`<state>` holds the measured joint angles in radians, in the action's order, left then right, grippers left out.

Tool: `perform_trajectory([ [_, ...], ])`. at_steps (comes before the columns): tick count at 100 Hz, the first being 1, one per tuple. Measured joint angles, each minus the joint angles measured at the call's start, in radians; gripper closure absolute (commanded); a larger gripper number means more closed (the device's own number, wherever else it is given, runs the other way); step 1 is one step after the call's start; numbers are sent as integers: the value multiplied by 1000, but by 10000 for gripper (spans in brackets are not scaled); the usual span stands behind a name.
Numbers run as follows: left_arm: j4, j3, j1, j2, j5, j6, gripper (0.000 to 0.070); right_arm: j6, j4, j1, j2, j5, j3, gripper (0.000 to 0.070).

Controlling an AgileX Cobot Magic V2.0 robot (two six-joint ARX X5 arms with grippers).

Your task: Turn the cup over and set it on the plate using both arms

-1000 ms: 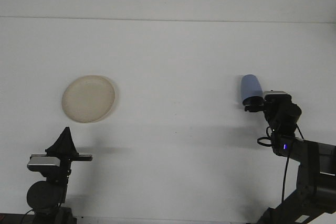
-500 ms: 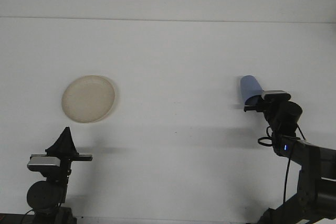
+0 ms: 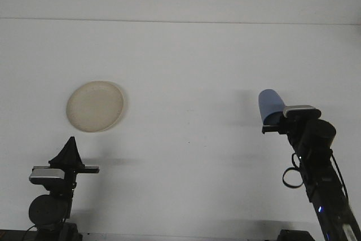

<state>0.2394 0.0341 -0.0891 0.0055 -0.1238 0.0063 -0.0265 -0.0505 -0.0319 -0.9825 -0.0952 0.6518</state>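
Note:
A blue cup (image 3: 271, 104) is at the right of the front view, tilted with its rounded end up and to the left, raised off the white table. My right gripper (image 3: 274, 123) holds it from below at its lower end. A round cream plate (image 3: 95, 105) lies flat on the table at the left. My left gripper (image 3: 70, 152) rests low at the bottom left, below the plate, pointing up with its dark fingers drawn to a point and nothing in them.
The white table (image 3: 186, 71) runs back to a pale wall. The right arm's wrist camera and cables (image 3: 309, 139) rise from the bottom right corner.
The right arm has lifted and pulled back toward the camera with the cup, which now sits lower in the frame and tilts more. The left arm and the plate have not moved.

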Motion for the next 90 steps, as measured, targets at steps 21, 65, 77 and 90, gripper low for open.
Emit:
perform_trajectory([
  [21,0,0,0,0,0,0,688,69,-383,150,245,23,68,700],
  [65,0,0,0,0,0,0,688,248,-1078,483,-62,36,592,700],
  [77,0,0,0,0,0,0,688,252,-1128,565,-212,39,710,700],
  [90,0,0,0,0,0,0,688,233,-1196,635,-381,41,813,700],
])
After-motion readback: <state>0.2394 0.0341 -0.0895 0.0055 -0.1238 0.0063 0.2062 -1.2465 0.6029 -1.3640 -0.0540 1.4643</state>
